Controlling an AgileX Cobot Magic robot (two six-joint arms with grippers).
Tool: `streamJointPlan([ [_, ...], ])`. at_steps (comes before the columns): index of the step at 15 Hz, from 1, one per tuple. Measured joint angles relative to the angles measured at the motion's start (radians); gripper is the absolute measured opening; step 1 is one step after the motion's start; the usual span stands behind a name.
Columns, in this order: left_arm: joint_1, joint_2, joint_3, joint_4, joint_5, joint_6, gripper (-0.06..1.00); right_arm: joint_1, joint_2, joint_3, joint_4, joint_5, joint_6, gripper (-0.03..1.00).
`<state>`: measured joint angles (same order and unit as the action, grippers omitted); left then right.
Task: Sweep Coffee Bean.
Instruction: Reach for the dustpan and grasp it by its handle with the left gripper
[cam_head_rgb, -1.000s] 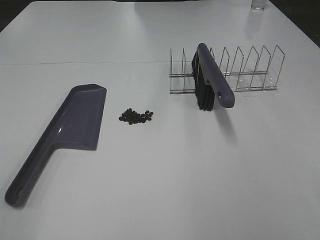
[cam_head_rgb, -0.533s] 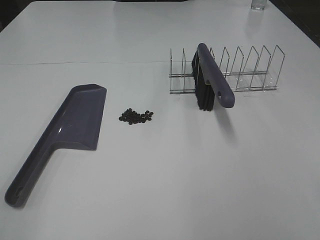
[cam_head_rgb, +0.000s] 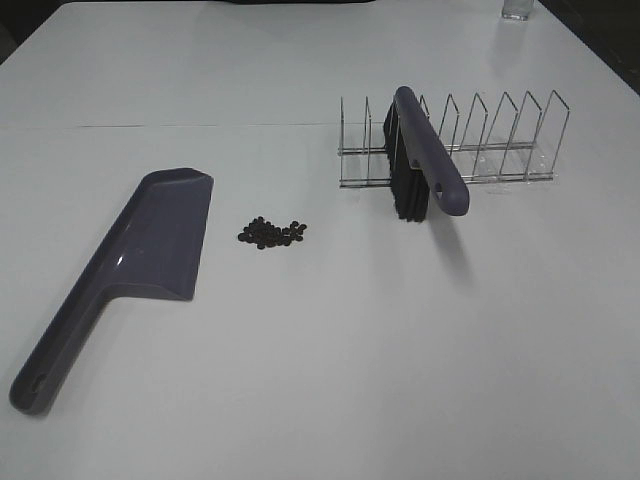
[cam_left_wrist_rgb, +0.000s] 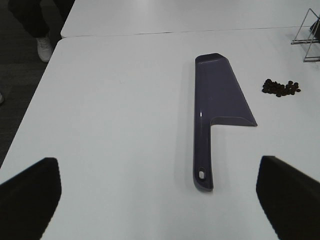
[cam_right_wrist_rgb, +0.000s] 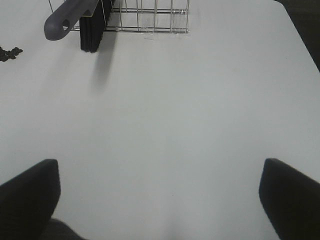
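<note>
In the high camera you see the coffee beans (cam_head_rgb: 272, 233) as one tight cluster of tiny dark ovals on the white table (cam_head_rgb: 340, 390). They lie between the purple dustpan (cam_head_rgb: 150, 245) and the brush (cam_head_rgb: 428, 165), nearer the pan and apart from both. The brush stands on its black bristles in a wire rack (cam_head_rgb: 500, 145), its handle jutting out toward the near side. You have bare tabletop all around the beans and across the near half. A glass (cam_head_rgb: 516, 10) sits at the far edge.

The left wrist camera gives you the left gripper (cam_left_wrist_rgb: 160, 197), its dark fingers spread wide and apart from the dustpan's handle end ahead. The beans lie past the pan's blade. Here you also get the table's outer edge, the dark floor, a white shoe (cam_left_wrist_rgb: 44, 47) and the seam to a second table.

The right wrist camera gives you the right gripper (cam_right_wrist_rgb: 160, 197), likewise spread wide over bare table. Ahead are the brush's handle tip and the rack's base. Just the fringe of the bean cluster shows, cut off by the frame. A table corner is also in view.
</note>
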<state>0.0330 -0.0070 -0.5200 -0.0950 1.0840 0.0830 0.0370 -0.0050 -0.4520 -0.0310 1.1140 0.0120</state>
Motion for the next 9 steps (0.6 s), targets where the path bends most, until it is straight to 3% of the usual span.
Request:
streamJointPlan([
  [9,0.0,0.0,0.0,0.0,0.0,0.0,0.99,0.0,0.0,0.0,0.0,0.0,0.0,0.98],
])
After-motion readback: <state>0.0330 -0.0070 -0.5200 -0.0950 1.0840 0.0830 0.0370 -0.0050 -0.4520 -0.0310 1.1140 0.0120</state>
